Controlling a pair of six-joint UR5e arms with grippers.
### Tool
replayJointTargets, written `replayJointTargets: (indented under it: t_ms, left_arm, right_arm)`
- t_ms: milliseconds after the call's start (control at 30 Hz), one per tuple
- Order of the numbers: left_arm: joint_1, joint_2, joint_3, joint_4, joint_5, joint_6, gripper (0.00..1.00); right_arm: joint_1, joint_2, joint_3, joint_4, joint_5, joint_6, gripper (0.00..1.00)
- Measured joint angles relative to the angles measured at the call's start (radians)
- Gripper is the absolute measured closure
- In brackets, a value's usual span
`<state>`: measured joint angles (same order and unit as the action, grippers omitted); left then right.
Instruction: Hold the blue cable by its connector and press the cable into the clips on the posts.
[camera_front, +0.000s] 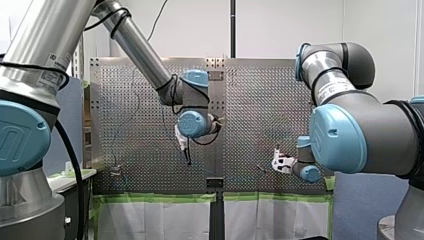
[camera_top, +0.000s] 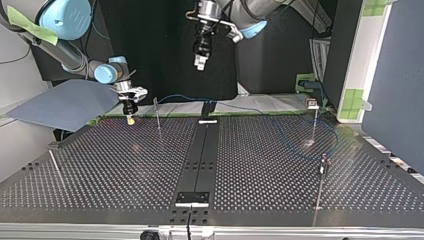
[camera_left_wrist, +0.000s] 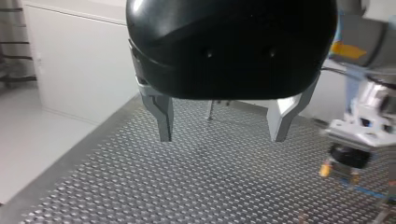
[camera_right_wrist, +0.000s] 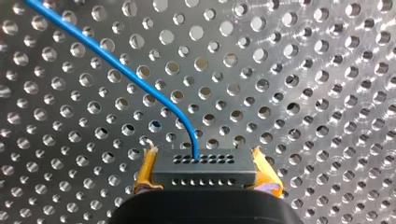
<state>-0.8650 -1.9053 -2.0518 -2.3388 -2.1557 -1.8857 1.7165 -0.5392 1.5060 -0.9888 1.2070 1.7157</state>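
Yellow pads (camera_right_wrist: 147, 168) of my right gripper (camera_right_wrist: 204, 155) pinch black rectangular connector (camera_right_wrist: 204, 169), long axis spanning them; thin blue cable (camera_right_wrist: 121, 70) leaves its holed face, curving over perforated metal table (camera_right_wrist: 303, 93); my left gripper (camera_left_wrist: 222, 137) spread.

Perforated table (camera_top: 115, 165), blue-grey sheet (camera_top: 65, 102)

I am working in a robotics lab, a test cell rather than a home or shop. My left arm (camera_front: 142, 47) and my right arm (camera_front: 345, 125) are industrial machines standing either side of a perforated metal desk (camera_top: 110, 165) with thin posts (camera_top: 157, 114) standing on it. Green tape (camera_front: 150, 198) lines the desk's edge, and plain white walls (camera_front: 280, 25), a white cabinet (camera_left_wrist: 79, 60) and a blue screen (camera_top: 395, 85) close the space in.
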Motion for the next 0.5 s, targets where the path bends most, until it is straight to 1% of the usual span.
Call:
replayJointTargets:
  t_ms: [167, 333, 367, 500]
  left_arm:
    - [0.002, 0.000, -0.044, -0.001, 0.002, 0.002, 0.00]
    - [0.007, -0.001, -0.091, -0.002, 0.001, 0.007, 0.00]
    - [0.007, 0.000, -0.099, -0.002, 0.000, 0.008, 0.00]
    - [0.011, 0.001, -0.131, -0.010, -0.005, 0.010, 0.00]
  right_arm:
    - [0.006, 0.000, 0.000, 0.006, 0.001, -0.002, 1.00]
    - [0.013, 0.000, 0.000, 0.011, 0.001, -0.009, 1.00]
    - [0.014, 0.000, -0.001, 0.013, 0.002, -0.013, 1.00]
    - [0.018, 0.000, -0.011, 0.025, 0.008, -0.040, 1.00]
